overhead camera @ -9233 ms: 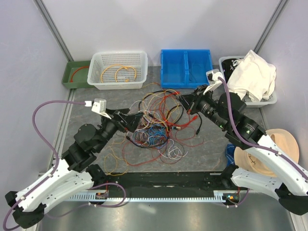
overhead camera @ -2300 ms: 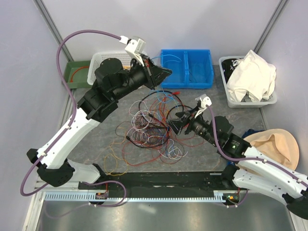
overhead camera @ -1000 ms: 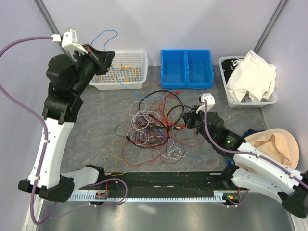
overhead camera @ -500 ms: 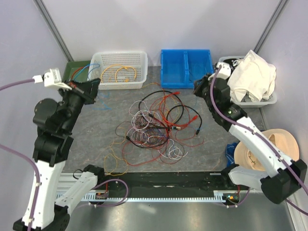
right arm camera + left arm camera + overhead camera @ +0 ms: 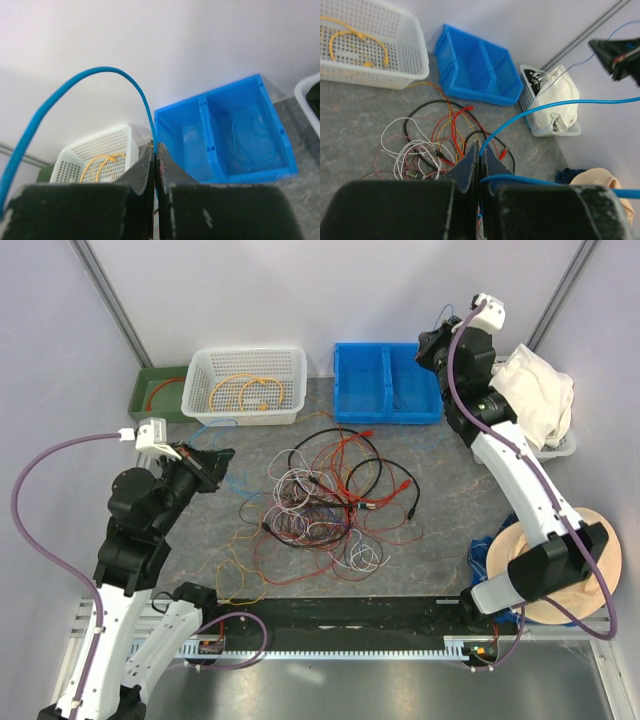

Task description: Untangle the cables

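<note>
The left end effector (image 5: 479, 151) is clenched on a thin blue flexible wire (image 5: 101, 69), high over the grey tabletop (image 5: 450, 540) at the left. The right end effector (image 5: 156, 150) is also clamped on blue wire, held high above the blue two-compartment plastic bin (image 5: 388, 380). From each set of fingers the wire arcs away through the air. The jumble of red, orange, white and black cables (image 5: 320, 495) lies mid-tabletop, between the arms. A white perforated basket (image 5: 245, 390) holds yellow wire.
</note>
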